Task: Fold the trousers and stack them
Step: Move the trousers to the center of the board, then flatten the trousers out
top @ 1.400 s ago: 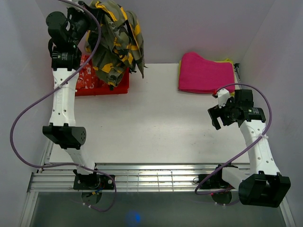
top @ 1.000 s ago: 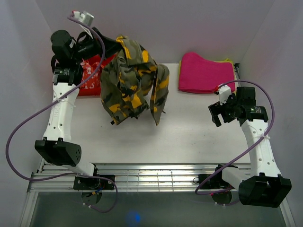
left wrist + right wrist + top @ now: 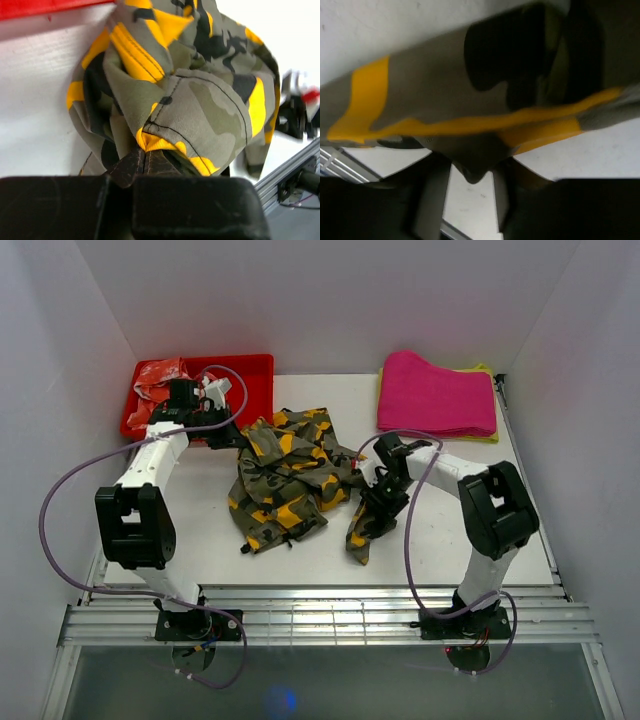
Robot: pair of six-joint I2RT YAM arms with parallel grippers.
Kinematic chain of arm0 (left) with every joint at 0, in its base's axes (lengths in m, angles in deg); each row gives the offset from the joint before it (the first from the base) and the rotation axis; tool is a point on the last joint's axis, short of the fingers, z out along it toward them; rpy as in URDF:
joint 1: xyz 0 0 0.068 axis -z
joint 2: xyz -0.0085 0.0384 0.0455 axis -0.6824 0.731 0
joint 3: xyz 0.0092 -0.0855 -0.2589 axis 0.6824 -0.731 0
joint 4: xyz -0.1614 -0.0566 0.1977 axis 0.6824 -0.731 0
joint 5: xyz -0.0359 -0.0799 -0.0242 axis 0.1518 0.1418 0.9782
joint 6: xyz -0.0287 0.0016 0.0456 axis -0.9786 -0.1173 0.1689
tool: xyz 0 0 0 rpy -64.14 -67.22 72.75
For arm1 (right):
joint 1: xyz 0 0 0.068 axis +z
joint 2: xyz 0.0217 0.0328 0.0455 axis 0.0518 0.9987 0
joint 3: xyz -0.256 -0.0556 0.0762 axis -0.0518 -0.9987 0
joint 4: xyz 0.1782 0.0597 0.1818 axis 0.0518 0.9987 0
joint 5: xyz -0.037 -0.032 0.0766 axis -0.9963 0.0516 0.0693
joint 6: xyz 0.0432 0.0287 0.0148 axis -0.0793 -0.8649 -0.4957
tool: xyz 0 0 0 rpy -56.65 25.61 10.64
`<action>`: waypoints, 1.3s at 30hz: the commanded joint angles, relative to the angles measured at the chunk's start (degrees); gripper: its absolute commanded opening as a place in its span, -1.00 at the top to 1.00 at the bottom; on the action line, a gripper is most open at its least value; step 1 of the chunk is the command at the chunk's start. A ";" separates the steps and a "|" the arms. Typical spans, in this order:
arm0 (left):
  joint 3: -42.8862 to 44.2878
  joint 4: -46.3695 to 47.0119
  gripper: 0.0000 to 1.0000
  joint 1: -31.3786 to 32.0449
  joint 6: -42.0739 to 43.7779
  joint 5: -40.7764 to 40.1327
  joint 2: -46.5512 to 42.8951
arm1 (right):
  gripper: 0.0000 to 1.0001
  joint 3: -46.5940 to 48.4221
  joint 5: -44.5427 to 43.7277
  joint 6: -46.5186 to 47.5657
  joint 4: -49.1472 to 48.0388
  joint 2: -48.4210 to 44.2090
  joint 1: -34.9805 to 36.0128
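**Top view, read left to right.** At the far left, the red tray (image 3: 258, 370) holds a red-and-white garment (image 3: 155, 380). Just right of it, my left gripper (image 3: 238, 436) stays clenched on the far-left edge of the trousers (image 3: 285, 480). The left wrist view shows a fold of camouflage cloth pinched tight between its fingers.

A second ago the trousers hung in the air from that gripper. Now they lie crumpled on the table (image 3: 450, 530), left of centre, with one leg trailing toward the near right.

My right gripper (image 3: 374, 506) has swung in from the right side and now sits on that trailing leg. In the right wrist view its fingers straddle a sagging fold, with bare table showing between them. I cannot tell whether it has clamped the cloth yet.

At the far right, the pink folded cloth (image 3: 435, 395) lies well apart.

I judge that the carry is over and spreading begins. Once both ends are held, I can draw the heap flat for folding.
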 commanded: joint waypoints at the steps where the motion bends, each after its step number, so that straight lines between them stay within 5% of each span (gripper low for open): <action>1: -2.76 -4.05 1.00 -0.29 5.37 3.73 -7.46 | 0.32 8.24 -9.30 -2.17 -5.36 8.30 -0.26; 3: -4.86 -6.59 1.00 -0.29 9.14 6.18 -8.96 | 0.84 15.68 -9.84 -1.81 -6.25 14.26 -0.35; 9: -8.92 -16.00 1.00 -0.29 17.76 11.98 -12.83 | 0.83 38.38 -8.00 -2.16 -5.98 24.04 -0.52; 11: -9.71 -18.82 1.00 -0.12 18.56 15.32 -11.87 | 0.56 45.16 -7.99 -2.43 -5.98 24.05 -1.14; 12: -10.06 -19.08 1.00 -0.03 18.04 17.08 -11.43 | 0.10 46.83 -7.82 -2.34 -5.29 22.92 -1.57; 14: -10.67 -18.30 1.00 0.59 16.81 21.57 -10.38 | -0.34 48.43 -7.47 -2.43 -4.41 20.90 -3.59; 16: -11.20 -14.63 1.00 0.76 13.14 24.29 -10.02 | -0.57 45.38 -3.88 -2.78 -2.04 16.16 -6.74; 26: -11.82 2.18 1.00 0.76 -1.46 30.72 -9.93 | -0.64 13.48 17.55 0.39 3.15 -10.39 -7.57; 39: -11.12 4.38 1.00 0.76 -4.54 30.03 -9.32 | -0.82 4.13 21.90 -0.32 -4.84 -5.57 7.29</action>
